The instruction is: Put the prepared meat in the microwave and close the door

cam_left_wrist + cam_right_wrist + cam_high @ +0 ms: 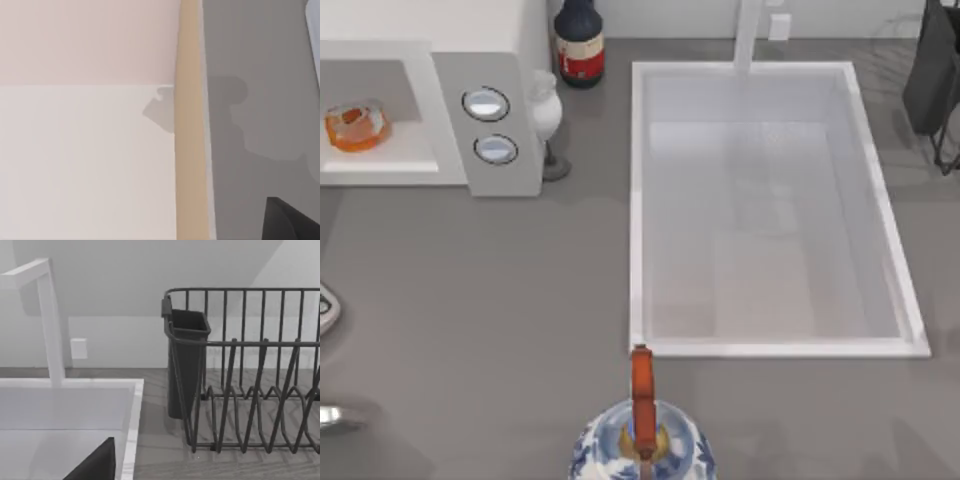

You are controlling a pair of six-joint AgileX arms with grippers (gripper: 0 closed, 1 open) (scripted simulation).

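The prepared meat (356, 125), a small orange clear-wrapped tray pack with a reddish lump, lies on the white floor inside the open cavity of the microwave (485, 75), a large white box-shaped appliance at the far left corner of the grey worktop (490, 300). The pack sits toward the left part of the cavity. The microwave's grey control panel (488, 125) with two round silver dials faces the near side, to the right of the cavity. The cavity is open at the front; the door cannot be made out.

Just beside the microwave's right side stand a white stemmed vase-like vessel (546, 112) and, behind it at the far edge, a dark bottle with a red and white label (579, 42).

A white rectangular sink basin (770, 210) with a white faucet (748, 35) occupies the right half of the worktop. A dark wire dish rack (250, 375) with a dark utensil holder (186, 360) stands beside the sink at the far right corner.

A blue-and-white kettle with an orange handle (641, 420) sits at the near edge, centre. Part of a flat white scale (326, 308) is at the left edge.

In the left wrist view a flat pale surface and a tan strip (189, 120) appear beside grey worktop. The state of either gripper cannot be told.
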